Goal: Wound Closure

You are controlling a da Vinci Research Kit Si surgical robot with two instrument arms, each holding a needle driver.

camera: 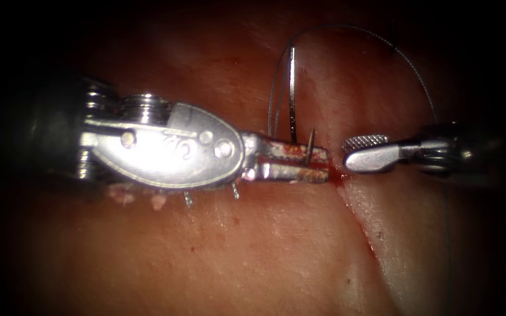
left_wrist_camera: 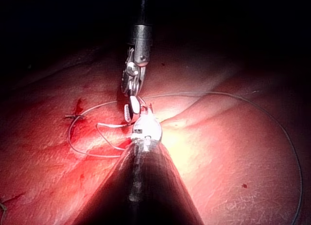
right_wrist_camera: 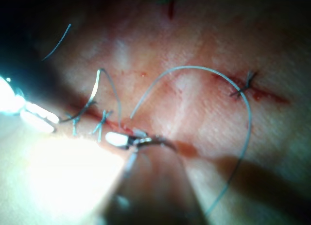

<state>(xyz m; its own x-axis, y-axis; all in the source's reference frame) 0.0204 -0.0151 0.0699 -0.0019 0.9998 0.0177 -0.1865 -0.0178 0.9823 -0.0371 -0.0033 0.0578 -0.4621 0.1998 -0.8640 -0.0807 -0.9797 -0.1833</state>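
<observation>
Upright, needle (camera: 292, 96) stands in left hand (camera: 300, 164).

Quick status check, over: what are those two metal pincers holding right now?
Left tool shut on the needle near one end, needle standing up, out of the tissue. Right tool open, empty, at the cut. Thread loops overhead.

**Tissue bed and what rests on it**

The tissue (camera: 253, 251) carries everything here. Its cut (camera: 361, 228) runs down from the centre toward the lower right of the endoscope view, with red fluid (camera: 339, 175) pooled at its upper end. Thread (camera: 382, 47) arcs over the tissue above the cut and lies in a wide loop across it in the left wrist view. Short cut ends of thread (camera: 188, 200) stand up from the tissue left of the cut. A finished stitch (right_wrist_camera: 245, 84) crosses the wound line.
</observation>
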